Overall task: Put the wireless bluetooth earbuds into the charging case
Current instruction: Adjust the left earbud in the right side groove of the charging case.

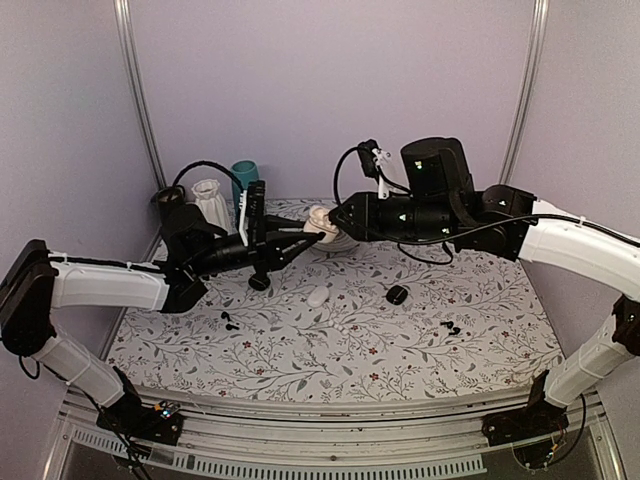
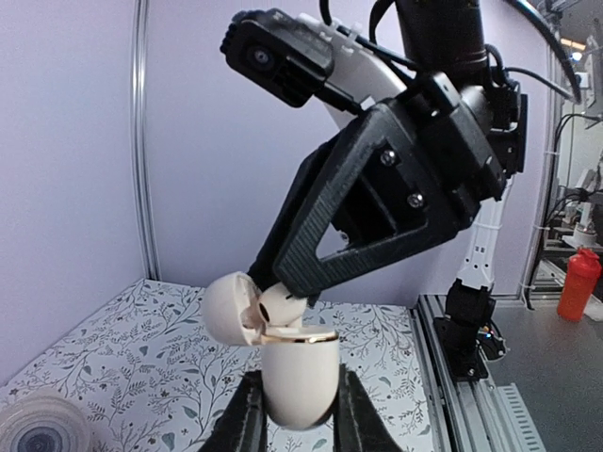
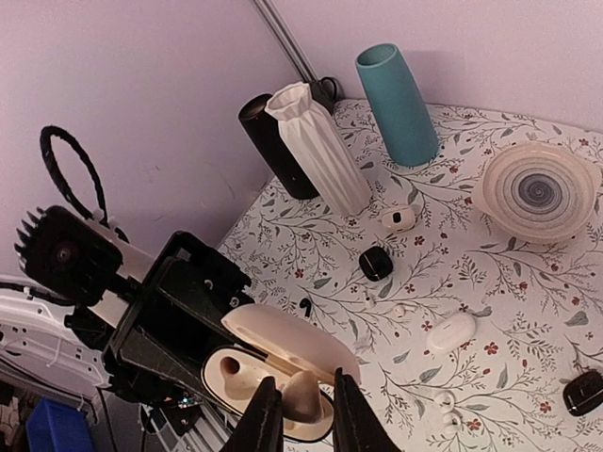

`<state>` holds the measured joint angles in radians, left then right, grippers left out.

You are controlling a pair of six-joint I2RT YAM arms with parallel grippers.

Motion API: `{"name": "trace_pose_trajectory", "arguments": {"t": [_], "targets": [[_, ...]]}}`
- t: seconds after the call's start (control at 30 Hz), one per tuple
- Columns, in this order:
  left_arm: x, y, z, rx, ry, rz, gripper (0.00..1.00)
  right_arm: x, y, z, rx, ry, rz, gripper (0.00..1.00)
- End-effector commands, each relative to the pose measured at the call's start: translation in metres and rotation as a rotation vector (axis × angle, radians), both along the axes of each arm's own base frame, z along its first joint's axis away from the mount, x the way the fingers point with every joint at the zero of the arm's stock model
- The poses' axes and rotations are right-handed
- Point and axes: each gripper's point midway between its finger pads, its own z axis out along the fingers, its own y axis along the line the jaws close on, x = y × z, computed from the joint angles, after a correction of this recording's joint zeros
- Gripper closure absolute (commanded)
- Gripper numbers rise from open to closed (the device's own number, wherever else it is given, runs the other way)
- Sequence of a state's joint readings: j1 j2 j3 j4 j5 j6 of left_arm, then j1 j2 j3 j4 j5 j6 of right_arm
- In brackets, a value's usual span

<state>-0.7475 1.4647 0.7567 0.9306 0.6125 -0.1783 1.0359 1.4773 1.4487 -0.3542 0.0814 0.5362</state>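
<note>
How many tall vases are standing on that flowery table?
3, all upright at the far left corner of the table: a black cylinder, a white ribbed vase right beside it, and a teal vase a little farther right. More could be hidden from view.

From above, the left pincer (image 1: 310, 235) and right pincer (image 1: 337, 222) meet over the charging case (image 1: 322, 225) and cover part of it. The dark specks (image 1: 452, 327) on the bench (image 1: 300, 350) are too small to name. In the left wrist view the right pincer covers part of the earbud (image 2: 281, 306), and the bottom edge cuts off a round dish (image 2: 42, 428). The right wrist view's right edge cuts a black case (image 3: 584, 391).
</note>
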Motion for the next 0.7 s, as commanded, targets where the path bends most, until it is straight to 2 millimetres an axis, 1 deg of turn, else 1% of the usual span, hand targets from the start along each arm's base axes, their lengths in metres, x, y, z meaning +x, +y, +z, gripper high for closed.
{"name": "trace_pose_trajectory", "arguments": {"t": [0.0,0.1,0.17,0.37,0.53,0.67], "targets": [[-0.005,0.011,0.035,-0.114,-0.053,-0.048,1.0,-0.013,-0.009,0.001,-0.001,0.02,0.027,0.76],[-0.009,0.014,0.034,-0.133,-0.046,-0.081,1.0,-0.011,-0.019,0.01,0.024,0.014,-0.001,0.68],[-0.012,0.015,0.034,-0.141,-0.04,-0.102,1.0,-0.011,-0.024,0.014,0.029,0.009,-0.008,0.66],[-0.019,0.015,0.035,-0.147,-0.03,-0.16,1.0,-0.017,-0.021,0.019,0.034,-0.015,0.038,0.65],[-0.021,0.013,0.034,-0.139,-0.008,-0.201,1.0,-0.021,-0.019,0.026,0.028,-0.067,0.087,0.6],[-0.022,0.012,0.031,-0.126,0.008,-0.23,1.0,-0.021,-0.019,0.027,0.014,-0.093,0.094,0.59]]}}
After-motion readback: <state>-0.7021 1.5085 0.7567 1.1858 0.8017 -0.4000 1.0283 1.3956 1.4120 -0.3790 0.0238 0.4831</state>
